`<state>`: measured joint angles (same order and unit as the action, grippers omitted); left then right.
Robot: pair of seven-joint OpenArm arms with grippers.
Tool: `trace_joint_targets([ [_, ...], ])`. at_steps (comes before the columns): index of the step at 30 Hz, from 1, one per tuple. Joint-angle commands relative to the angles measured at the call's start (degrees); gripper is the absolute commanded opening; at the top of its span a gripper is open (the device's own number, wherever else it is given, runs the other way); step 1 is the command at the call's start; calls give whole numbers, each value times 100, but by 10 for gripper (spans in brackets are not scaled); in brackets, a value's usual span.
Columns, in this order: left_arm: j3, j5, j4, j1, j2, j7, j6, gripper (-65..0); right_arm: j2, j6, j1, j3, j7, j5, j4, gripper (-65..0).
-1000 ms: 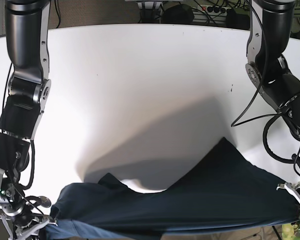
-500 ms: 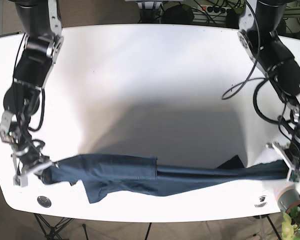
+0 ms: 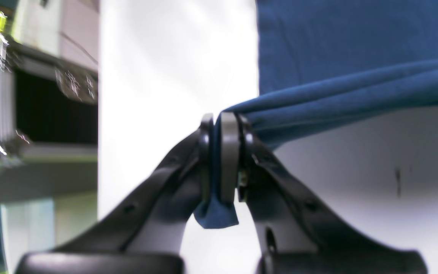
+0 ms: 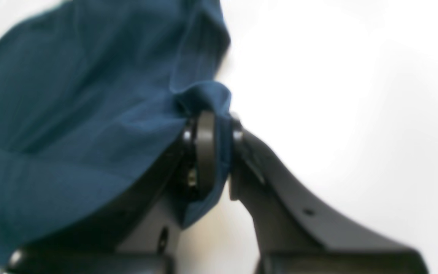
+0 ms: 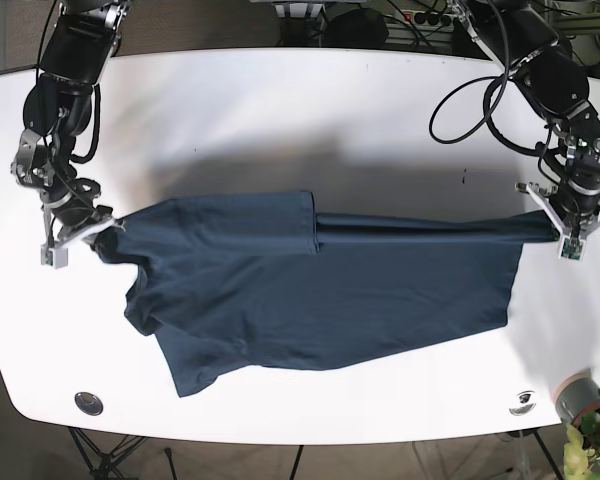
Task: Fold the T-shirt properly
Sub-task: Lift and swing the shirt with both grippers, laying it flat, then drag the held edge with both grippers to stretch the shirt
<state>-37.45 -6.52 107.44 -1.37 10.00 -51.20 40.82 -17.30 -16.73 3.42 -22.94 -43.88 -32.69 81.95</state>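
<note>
The navy T-shirt (image 5: pixel 310 290) lies spread across the middle of the white table (image 5: pixel 280 120), stretched between both arms. The left gripper (image 5: pixel 570 238), at the frame's right, pinches one edge; the right gripper (image 5: pixel 80 232), at the left, pinches the opposite edge. Laying it flat likely calls for even tension and lowering both ends together, since a bunched fold runs along the upper edge. Only the wrist views show cloth clamped between pressed-together jaws; only the base view shows the whole garment.
</note>
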Motion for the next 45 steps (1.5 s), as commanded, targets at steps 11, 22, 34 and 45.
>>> trace_joint_targets([
  [11, -839, -64, 109, 1082, -196, 1036, -82, -650, -129, -10, -1076, -58, 172, -1043, 117, -628],
  [22, -857, -64, 91, 1679, -521, 1582, -82, -650, -147, -28, -1683, -58, 172, -1835, 152, -623],
  [34, -839, -64, 74, 1688, -512, 1582, -82, -650, -129, -19, -1990, -216, 172, -2248, 882, -395],
  [45, -822, -64, 74, 1688, -512, 1582, -82, -650, -68, -19, -2245, -330, 172, -2248, 1268, -352],
])
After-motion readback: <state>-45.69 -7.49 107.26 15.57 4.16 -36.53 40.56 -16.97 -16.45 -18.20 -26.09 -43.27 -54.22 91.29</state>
